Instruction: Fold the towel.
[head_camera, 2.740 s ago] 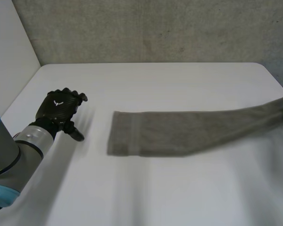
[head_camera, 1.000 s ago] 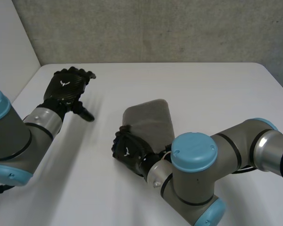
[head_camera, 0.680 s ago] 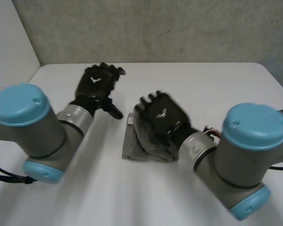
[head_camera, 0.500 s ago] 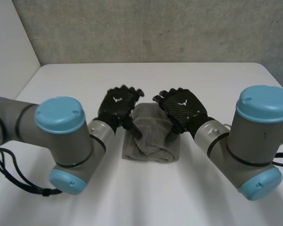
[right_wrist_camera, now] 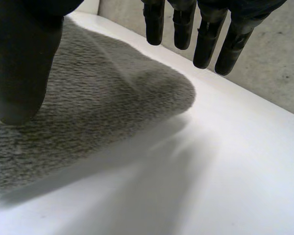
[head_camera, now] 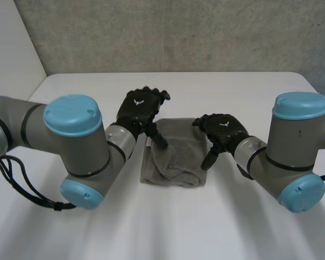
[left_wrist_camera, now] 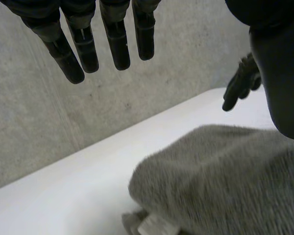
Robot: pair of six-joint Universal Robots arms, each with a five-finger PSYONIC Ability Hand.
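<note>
Head view: lying doubled up as a short, thick towel (head_camera: 176, 160) in the middle of the surface (head_camera: 249, 92), no longer stretching away to the right as a long strip, and bunching a little along the near edge. Hovering at the far left corner with the left hand (head_camera: 141, 108), fingers straight and parted, thumb pointing down at the cloth, clamping nothing. Pulling back rightward with the right hand (head_camera: 222, 130), now off the far part of the cloth and sitting just beside the right edge, fingers loose, thumb pointing down by that edge, gripping nothing. Judging from this: letting go after the fold, with the main fold looking done and perhaps only tidying remaining.

Left wrist view: looking along straight, separated fingers (left_wrist_camera: 93, 44) with nothing held between them and the thumb. Lying beneath the thumb side of the palm, the towel (left_wrist_camera: 220, 181), its rounded corner reaching toward the bare surface under the fingertips. Hanging loose beyond the cloth, the right hand (left_wrist_camera: 242, 83).

Right wrist view: hanging straight and apart, fingers (right_wrist_camera: 206, 34) above bare surface just past the towel's (right_wrist_camera: 88, 107) rounded corner. Poising the thumb over the cloth; touching or not, impossible to tell.
</note>
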